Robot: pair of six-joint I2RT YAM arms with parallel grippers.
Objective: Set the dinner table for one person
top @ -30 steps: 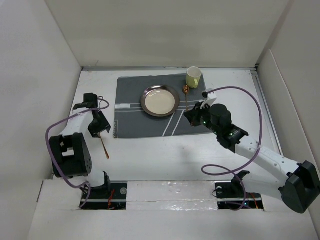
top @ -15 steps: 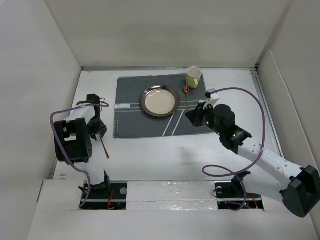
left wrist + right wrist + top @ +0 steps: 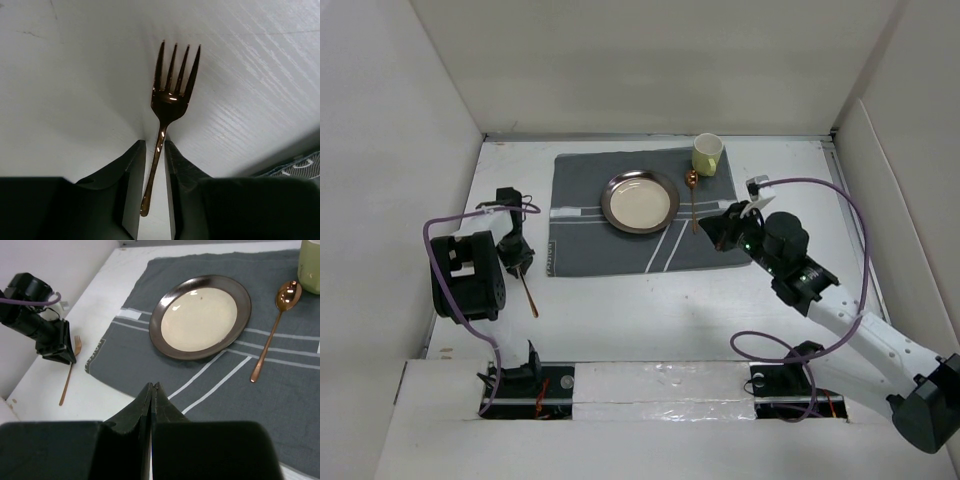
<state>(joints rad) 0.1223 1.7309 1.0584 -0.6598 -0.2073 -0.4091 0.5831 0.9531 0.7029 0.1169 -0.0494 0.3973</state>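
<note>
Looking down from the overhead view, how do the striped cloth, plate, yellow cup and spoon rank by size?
1. Striped cloth, largest.
2. Plate.
3. Yellow cup and spoon: hard to rank; the spoon is longer, the cup wider.

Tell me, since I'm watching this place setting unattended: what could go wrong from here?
1. The left jaws straddle the thin handle of the fork with gaps either side, and it lies flat on the table; closing may slip off or tilt it.
2. The fork is off the placemat; dragging it over could catch the cloth's edge and shift the plate.
3. The right jaws, shut, hang high above the table, well clear of the spoon.
</note>
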